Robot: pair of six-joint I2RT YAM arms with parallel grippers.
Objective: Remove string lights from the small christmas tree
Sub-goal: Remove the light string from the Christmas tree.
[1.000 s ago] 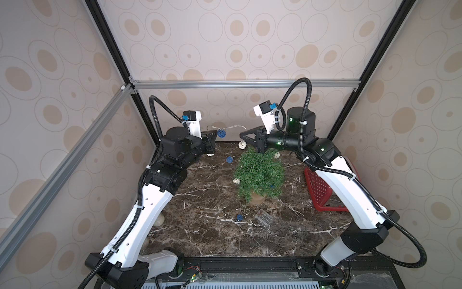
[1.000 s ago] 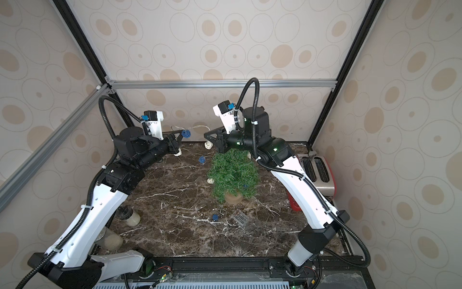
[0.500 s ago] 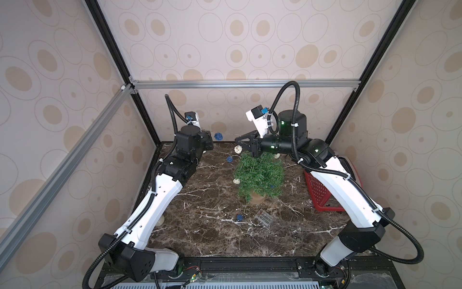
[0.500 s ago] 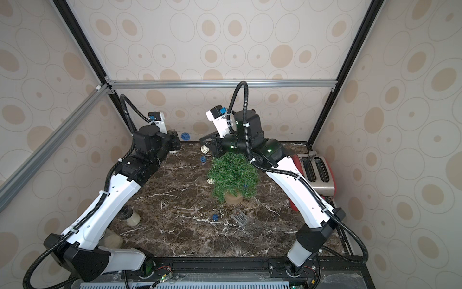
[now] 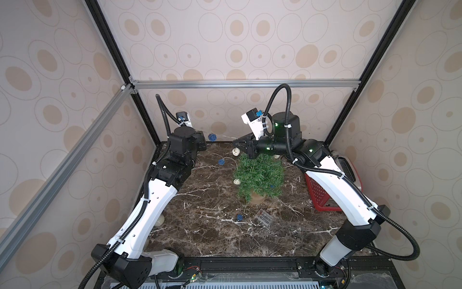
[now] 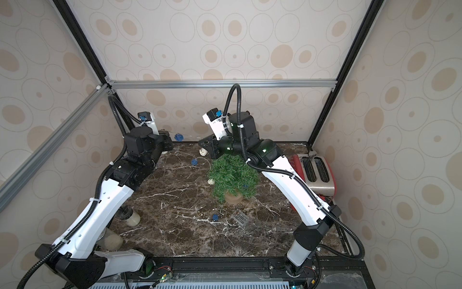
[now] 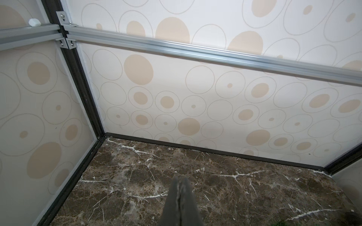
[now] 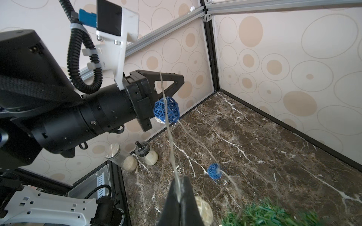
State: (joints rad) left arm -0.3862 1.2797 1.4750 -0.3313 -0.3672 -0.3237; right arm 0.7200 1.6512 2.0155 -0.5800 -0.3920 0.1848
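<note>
Both claws are pinched shut on the lights (image 8: pixel 166 110). The left claw (image 8: pixel 179 81) is by the back-left corner and the right claw (image 8: pixel 179 185) is just over the tree (image 5: pixel 260 175). The wire runs between them, left to right, and the rest trails round the tree to the battery box (image 5: pixel 263 218) on the table (image 5: pixel 200 237). The right claw is nearer the tree.

A robot test cell, probably in a lab, dressed to look like a home. Aluminium frame bars (image 5: pixel 245 83) hold wall panels (image 5: pixel 250 50) papered with beige circles around a marble-patterned tabletop (image 5: pixel 212 237). Two arms are mounted on a rail (image 5: pixel 250 265) at the near edge. Kitchen props line the sides: a toaster (image 6: pixel 316 172) on the right and what look like lidded jars (image 8: pixel 121 158) on the left.
</note>
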